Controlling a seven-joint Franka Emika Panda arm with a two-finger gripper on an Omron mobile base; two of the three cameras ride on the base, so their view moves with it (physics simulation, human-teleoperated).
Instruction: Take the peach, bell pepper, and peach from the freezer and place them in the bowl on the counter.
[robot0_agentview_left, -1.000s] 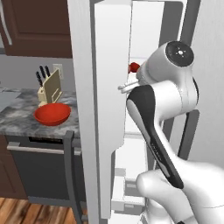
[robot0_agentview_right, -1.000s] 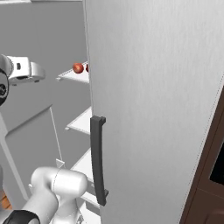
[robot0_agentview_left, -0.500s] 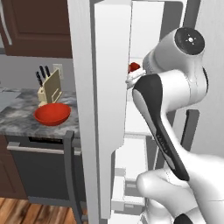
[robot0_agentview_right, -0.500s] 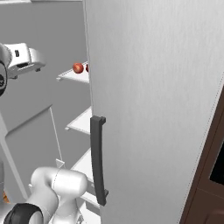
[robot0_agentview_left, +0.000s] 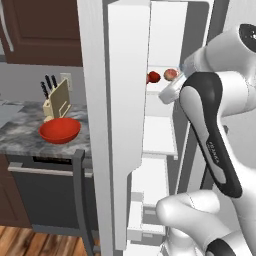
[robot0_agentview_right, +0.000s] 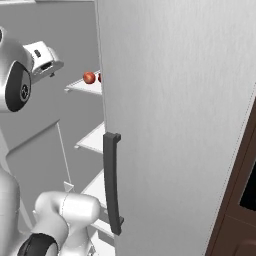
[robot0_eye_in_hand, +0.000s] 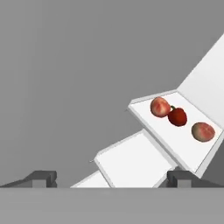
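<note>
A tall light-grey freezer (robot0_agentview_left: 165, 150) stands open, with white shelves stacked inside. On an upper shelf (robot0_eye_in_hand: 175, 133) lie three small round things in a row. The bell pepper (robot0_eye_in_hand: 177, 117) is glossy and deep red with a short dark stem; it sits in the middle. One peach (robot0_eye_in_hand: 160, 106), pinkish-orange with paler streaks, touches the pepper on the side nearer the shelf's back corner. A second peach (robot0_eye_in_hand: 203, 131), duller and browner in tone, lies a little apart from the pepper on its other side.

From the left base view the pepper (robot0_agentview_left: 154, 77) and one peach (robot0_agentview_left: 170, 74) show side by side on that shelf, just beyond the edge of the open freezer door (robot0_agentview_left: 127, 125).

The claw (robot0_eye_in_hand: 111, 177) points toward the shelf from some way off, touching nothing. Its two dark fingertips (robot0_eye_in_hand: 41, 177) stand wide apart and hold nothing.

To the left of the freezer, a wide, shallow, bright red bowl (robot0_agentview_left: 60, 130) rests on the marbled grey countertop (robot0_agentview_left: 20, 135). A knife block (robot0_agentview_left: 56, 96) stands just behind the bowl.
</note>
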